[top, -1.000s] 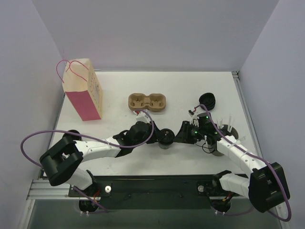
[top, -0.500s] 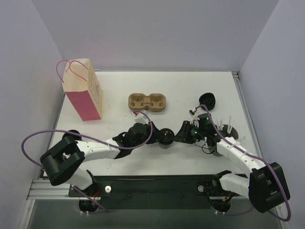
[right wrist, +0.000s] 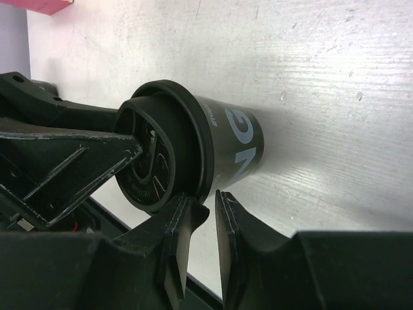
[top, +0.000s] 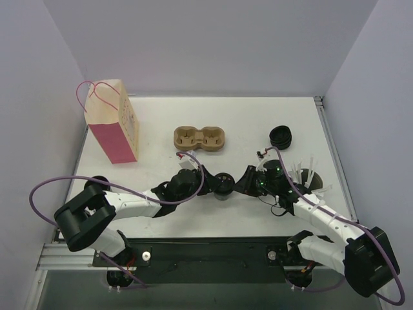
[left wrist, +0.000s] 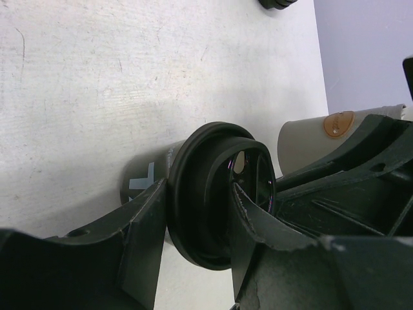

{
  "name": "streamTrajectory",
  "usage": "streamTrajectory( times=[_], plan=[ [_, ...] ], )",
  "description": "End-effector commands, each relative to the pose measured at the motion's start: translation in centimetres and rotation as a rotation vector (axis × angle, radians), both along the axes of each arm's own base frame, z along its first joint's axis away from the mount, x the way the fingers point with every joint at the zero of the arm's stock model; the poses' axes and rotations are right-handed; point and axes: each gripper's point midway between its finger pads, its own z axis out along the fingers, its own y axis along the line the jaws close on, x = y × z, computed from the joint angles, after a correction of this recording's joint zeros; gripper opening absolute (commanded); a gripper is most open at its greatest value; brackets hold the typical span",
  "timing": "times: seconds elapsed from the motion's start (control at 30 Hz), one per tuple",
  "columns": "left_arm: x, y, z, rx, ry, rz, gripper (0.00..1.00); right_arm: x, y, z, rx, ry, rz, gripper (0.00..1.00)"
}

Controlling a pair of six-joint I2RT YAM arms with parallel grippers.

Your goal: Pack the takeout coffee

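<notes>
One takeout coffee cup, dark with pale lettering and a black lid, stands mid-table. In the left wrist view my left gripper is shut on its lid, one finger on the rim's outside and one across the top. My right gripper sits just beside the lid rim. Its jaws are nearly together with nothing between them. The cup body shows beyond. In the top view the left gripper and the right gripper flank the cup. The brown pulp tray lies behind it, both wells empty.
A pink and cream paper bag stands at the back left. A stack of loose black lids lies at the back right. A taller grey cylinder with white sticks around it stands by the right arm. A dark object sits at the left edge.
The right arm has moved only slightly. The left wrist has shifted slightly left. The cup has stayed between the two grippers.
</notes>
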Motion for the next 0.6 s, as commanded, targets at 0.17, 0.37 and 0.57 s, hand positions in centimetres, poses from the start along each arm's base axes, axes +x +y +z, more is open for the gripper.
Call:
streamTrajectory(
  times=[0.17, 0.37, 0.57],
  plan=[
    [-7.5, 7.9, -12.5, 0.465, 0.322, -0.101, 0.47, -4.9, -4.8, -6.4, -0.329, 0.181, -0.039, 0.24],
    [-5.7, 5.7, -9.0, 0.457, 0.261, -0.143, 0.48, -1.6, -2.9, 0.9, -0.271, 0.027, -0.006, 0.31],
    [-3.8, 3.9, -5.5, 0.445, 0.197, -0.163, 0.48, -0.9, -3.1, 3.8, -0.274, -0.042, 0.002, 0.33]
  ],
)
